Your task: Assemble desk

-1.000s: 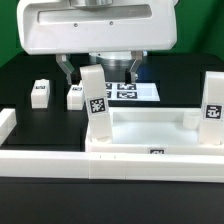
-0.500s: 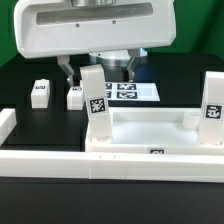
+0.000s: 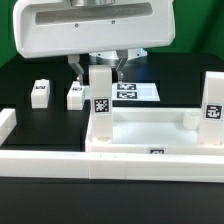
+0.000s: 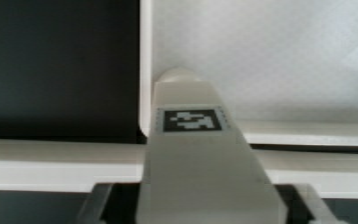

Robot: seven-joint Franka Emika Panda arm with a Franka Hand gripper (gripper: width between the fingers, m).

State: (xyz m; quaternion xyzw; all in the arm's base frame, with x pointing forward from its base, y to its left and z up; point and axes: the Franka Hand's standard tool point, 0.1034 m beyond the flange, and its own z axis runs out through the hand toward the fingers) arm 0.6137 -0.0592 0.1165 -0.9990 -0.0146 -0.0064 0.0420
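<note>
The white tabletop [image 3: 160,140] lies rim-up on the black table, at the exterior view's right. A white square leg [image 3: 100,98] with a black-and-white tag stands upright at its left corner. My gripper [image 3: 98,68] comes down over this leg, its two fingers pressed to the leg's sides near the top. In the wrist view the tagged leg [image 4: 194,130] fills the space between the jaws of my gripper [image 4: 202,205], with the tabletop [image 4: 265,60] beyond. Another leg [image 3: 213,100] stands upright at the tabletop's right corner.
Two loose legs [image 3: 40,92] [image 3: 76,96] lie on the black table at the exterior view's left. The marker board [image 3: 135,92] lies behind the gripper. Low white border rails [image 3: 40,160] run along the front and left edges.
The fingers have closed in from wide open onto the leg. The leg, which leaned toward the exterior view's left before, now stands straight.
</note>
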